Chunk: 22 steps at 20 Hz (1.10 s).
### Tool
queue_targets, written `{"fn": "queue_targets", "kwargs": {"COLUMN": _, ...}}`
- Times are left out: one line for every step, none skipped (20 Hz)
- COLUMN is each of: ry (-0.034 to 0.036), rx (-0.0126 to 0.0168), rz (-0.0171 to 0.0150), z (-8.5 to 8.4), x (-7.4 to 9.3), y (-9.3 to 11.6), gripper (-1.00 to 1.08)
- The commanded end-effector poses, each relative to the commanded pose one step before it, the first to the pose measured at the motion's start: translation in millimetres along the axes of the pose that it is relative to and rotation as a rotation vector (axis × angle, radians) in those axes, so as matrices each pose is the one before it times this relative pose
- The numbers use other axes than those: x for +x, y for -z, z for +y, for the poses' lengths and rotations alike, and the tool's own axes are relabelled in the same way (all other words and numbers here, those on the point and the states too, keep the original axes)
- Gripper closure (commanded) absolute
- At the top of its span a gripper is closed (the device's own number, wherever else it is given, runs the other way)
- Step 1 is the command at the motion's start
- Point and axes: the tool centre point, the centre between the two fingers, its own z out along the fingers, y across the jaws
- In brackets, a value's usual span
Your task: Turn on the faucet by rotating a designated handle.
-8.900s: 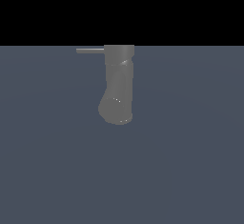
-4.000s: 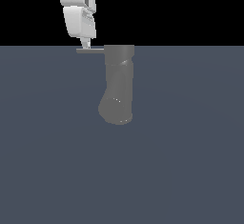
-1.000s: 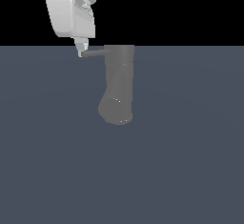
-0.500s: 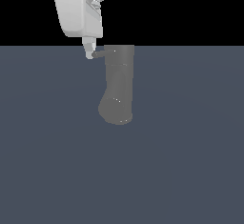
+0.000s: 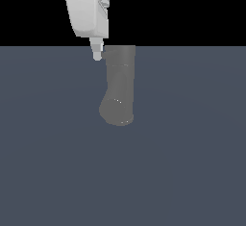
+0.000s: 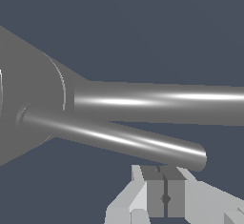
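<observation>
Beside faucet (image 5: 119, 85) top: gripper (image 5: 97, 56), jaws closed.

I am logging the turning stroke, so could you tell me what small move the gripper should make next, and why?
Probably keep pushing sideways against the handle. The gripper, fingers together, sits right by the rod's free end, beside the faucet cap, so a short further sweep should rotate it more.

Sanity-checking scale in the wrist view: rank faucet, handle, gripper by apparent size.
1. Faucet, widest across the frame, partly cropped.
2. Handle, slimmer rod.
3. Gripper, only its fingers show, cropped at the edge, so unsure.
</observation>
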Motion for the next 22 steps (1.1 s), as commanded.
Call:
{"fn": "queue_targets", "kwargs": {"ry": -0.02967, "rx": -0.00091, "rz": 0.00101, "z": -0.98, "x": 30.71, "y": 0.13, "gripper": 1.08}}
{"fn": "queue_targets", "kwargs": {"ry": -0.00094, "rx": -0.00026, "rz": -0.00005, "z": -0.10, "x": 6.57, "y": 0.02, "gripper": 1.08}}
{"fn": "queue_targets", "kwargs": {"ry": -0.00094, "rx": -0.00026, "rz": -0.00005, "z": -0.11, "x": 6.56, "y": 0.02, "gripper": 1.08}}
{"fn": "queue_targets", "kwargs": {"ry": -0.00094, "rx": -0.00026, "rz": -0.00004, "z": -0.11, "x": 6.54, "y": 0.02, "gripper": 1.08}}
{"fn": "queue_targets", "kwargs": {"ry": -0.00115, "rx": -0.00031, "rz": -0.00005, "z": -0.14, "x": 6.63, "y": 0.00, "gripper": 1.08}}
{"fn": "queue_targets", "kwargs": {"ry": -0.00094, "rx": -0.00025, "rz": -0.00004, "z": -0.12, "x": 6.50, "y": 0.02, "gripper": 1.08}}
{"fn": "queue_targets", "kwargs": {"ry": -0.00094, "rx": -0.00025, "rz": -0.00004, "z": -0.13, "x": 6.47, "y": 0.02, "gripper": 1.08}}
{"fn": "queue_targets", "kwargs": {"ry": -0.00094, "rx": -0.00025, "rz": -0.00003, "z": -0.14, "x": 6.44, "y": 0.02, "gripper": 1.08}}
{"fn": "queue_targets", "kwargs": {"ry": -0.00094, "rx": -0.00025, "rz": -0.00003, "z": -0.15, "x": 6.40, "y": 0.02, "gripper": 1.08}}
{"fn": "queue_targets", "kwargs": {"ry": -0.00094, "rx": -0.00025, "rz": -0.00003, "z": -0.16, "x": 6.36, "y": 0.02, "gripper": 1.08}}
{"fn": "queue_targets", "kwargs": {"ry": -0.00094, "rx": -0.00025, "rz": -0.00003, "z": -0.17, "x": 6.31, "y": 0.02, "gripper": 1.08}}
{"fn": "queue_targets", "kwargs": {"ry": -0.00095, "rx": -0.00024, "rz": -0.00003, "z": -0.19, "x": 6.25, "y": 0.02, "gripper": 1.08}}
{"fn": "queue_targets", "kwargs": {"ry": 0.00000, "rx": 0.00000, "rz": 0.00000, "z": 0.00, "x": 0.00, "y": 0.00, "gripper": 1.08}}
{"fn": "queue_targets", "kwargs": {"ry": 0.05141, "rx": -0.00052, "rz": -0.00063, "z": 0.93, "x": -31.69, "y": -0.38, "gripper": 1.08}}
{"fn": "queue_targets", "kwargs": {"ry": -0.00154, "rx": 0.00003, "rz": 0.00005, "z": -2.31, "x": 3.08, "y": 0.01, "gripper": 1.08}}
{"fn": "queue_targets", "kwargs": {"ry": -0.00154, "rx": 0.00003, "rz": 0.00005, "z": -2.29, "x": 3.06, "y": 0.01, "gripper": 1.08}}
{"fn": "queue_targets", "kwargs": {"ry": -0.00154, "rx": 0.00003, "rz": 0.00005, "z": -2.27, "x": 3.04, "y": 0.01, "gripper": 1.08}}
{"fn": "queue_targets", "kwargs": {"ry": -0.00154, "rx": 0.00003, "rz": 0.00005, "z": -2.25, "x": 3.02, "y": 0.01, "gripper": 1.08}}
{"fn": "queue_targets", "kwargs": {"ry": -0.00154, "rx": 0.00003, "rz": 0.00004, "z": -2.23, "x": 3.00, "y": 0.01, "gripper": 1.08}}
{"fn": "queue_targets", "kwargs": {"ry": -0.00154, "rx": 0.00003, "rz": 0.00004, "z": -2.21, "x": 2.98, "y": 0.01, "gripper": 1.08}}
{"fn": "queue_targets", "kwargs": {"ry": -0.00138, "rx": 0.00003, "rz": 0.00004, "z": -2.20, "x": 2.88, "y": 0.01, "gripper": 1.08}}
{"fn": "queue_targets", "kwargs": {"ry": -0.00154, "rx": 0.00003, "rz": 0.00004, "z": -2.18, "x": 2.94, "y": 0.01, "gripper": 1.08}}
